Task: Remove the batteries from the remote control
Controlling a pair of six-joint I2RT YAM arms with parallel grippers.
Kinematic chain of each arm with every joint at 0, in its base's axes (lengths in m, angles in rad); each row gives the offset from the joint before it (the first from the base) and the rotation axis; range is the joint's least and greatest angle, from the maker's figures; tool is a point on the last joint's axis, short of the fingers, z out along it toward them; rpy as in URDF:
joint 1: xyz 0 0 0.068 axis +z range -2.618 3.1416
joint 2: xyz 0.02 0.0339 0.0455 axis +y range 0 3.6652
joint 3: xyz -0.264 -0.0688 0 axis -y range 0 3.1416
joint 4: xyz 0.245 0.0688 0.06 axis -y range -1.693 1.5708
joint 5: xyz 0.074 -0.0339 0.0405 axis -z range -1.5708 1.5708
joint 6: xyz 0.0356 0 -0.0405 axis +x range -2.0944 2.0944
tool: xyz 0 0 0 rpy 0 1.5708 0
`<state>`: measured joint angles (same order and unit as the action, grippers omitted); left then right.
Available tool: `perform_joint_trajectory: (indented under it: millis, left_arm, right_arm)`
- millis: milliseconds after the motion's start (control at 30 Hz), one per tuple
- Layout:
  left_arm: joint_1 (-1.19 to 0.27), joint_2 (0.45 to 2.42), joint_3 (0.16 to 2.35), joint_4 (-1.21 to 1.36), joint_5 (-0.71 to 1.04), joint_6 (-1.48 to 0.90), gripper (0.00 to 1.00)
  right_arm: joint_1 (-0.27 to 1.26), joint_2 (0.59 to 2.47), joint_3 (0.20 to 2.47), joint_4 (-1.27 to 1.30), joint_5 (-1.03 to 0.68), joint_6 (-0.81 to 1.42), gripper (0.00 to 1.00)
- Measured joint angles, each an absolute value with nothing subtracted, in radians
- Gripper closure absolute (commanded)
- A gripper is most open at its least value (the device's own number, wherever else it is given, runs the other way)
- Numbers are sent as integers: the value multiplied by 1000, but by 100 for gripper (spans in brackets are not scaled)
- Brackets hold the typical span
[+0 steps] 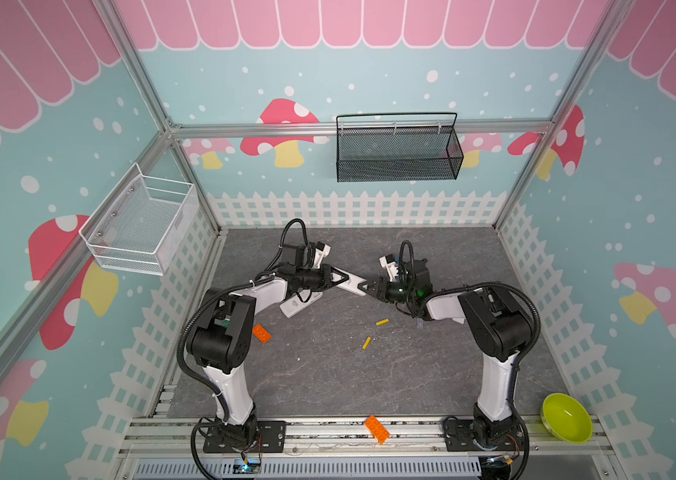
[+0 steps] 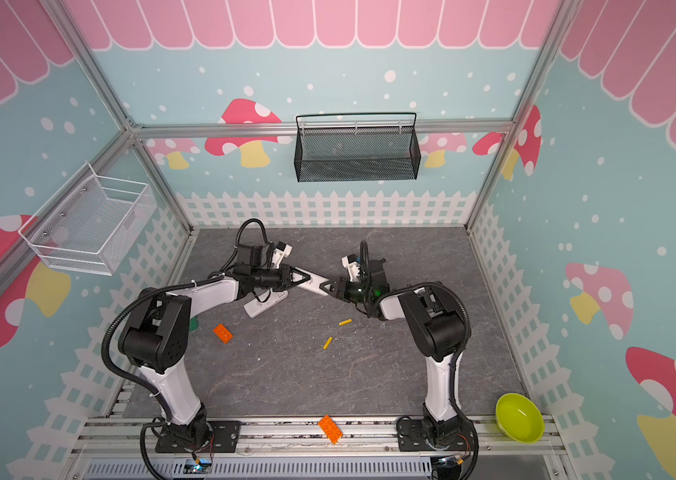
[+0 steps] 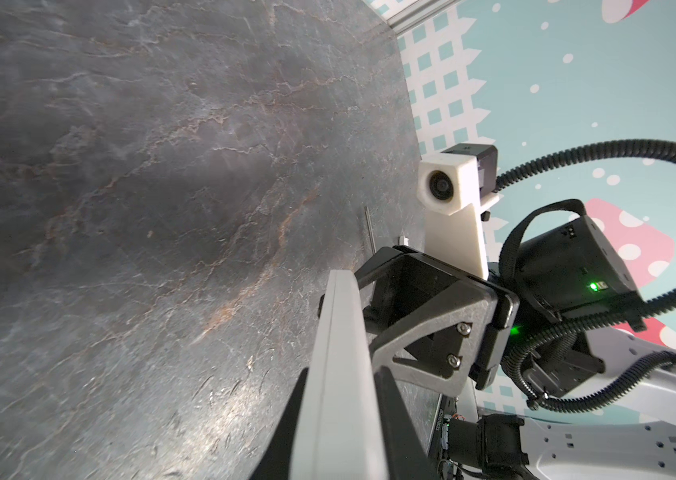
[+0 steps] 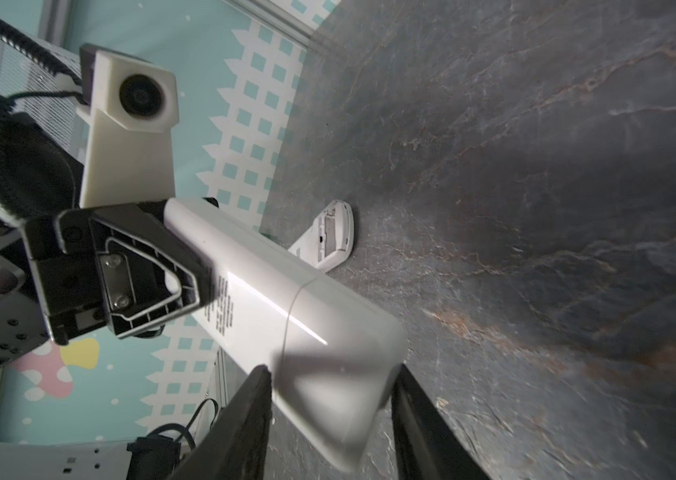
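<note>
— Could that remote (image 1: 351, 285) fall?
— If the arms tug unevenly, yes. The left gripper (image 1: 341, 277) is clamped on one end; the right gripper (image 1: 369, 287) straddles the other (pinching or not, I can't tell). Both arms stretch inward, holding it aloft.
— Batteries?
— One yellow battery (image 1: 382, 321) and another (image 1: 366, 342) lie on the table (image 1: 328, 374) between the arms.

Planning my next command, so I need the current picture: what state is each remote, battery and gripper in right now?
held remote: lifted off the table between both grippers, closed.
second remote: lying on the table, opened, compartment looks empty.
yellow batteries: two, out, loose on the table.
left gripper: shut on the held remote.
right gripper: jaws straddle the held remote's end; grip unclear.
</note>
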<state>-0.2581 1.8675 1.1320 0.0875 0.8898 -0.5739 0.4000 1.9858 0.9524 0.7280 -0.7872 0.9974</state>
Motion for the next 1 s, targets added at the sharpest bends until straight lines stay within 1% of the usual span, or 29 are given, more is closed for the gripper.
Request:
perform_joint_trajectory:
  millis: [67,167,267,333,400,467,600,633,800,1000]
  left_arm:
    - [-257,1868,1123,121,900,-597,100]
    - [-250,1868,1105,169,913,-621,100]
    - [-244,1868,1102,182,925,-621,100]
    - [-245,1868,1105,171,928,-611,100]
    - [-245,1868,1105,157,931,-602,100]
    - [-246,1868,1105,149,933,-600,100]
    - [-253,1868,1110,114,924,-579,100]
    - [-255,1868,1112,104,920,-571,100]
    - [-257,1867,1147,20,891,-510,100]
    - [-266,1868,1151,-55,829,-477,100]
  right_arm:
    - [398,1991,950,766,-797,1016,55]
    - [387,2000,944,809,-816,1053,66]
    - [374,2002,937,834,-834,1081,70]
    - [373,2002,924,848,-838,1085,71]
    - [373,2002,912,857,-842,1087,66]
    - [373,2002,906,863,-844,1087,65]
    - [375,2002,893,864,-846,1082,65]
    - [375,2002,892,862,-847,1081,65]
    - [373,2002,881,859,-838,1076,74]
    - [375,2001,859,877,-839,1060,76]
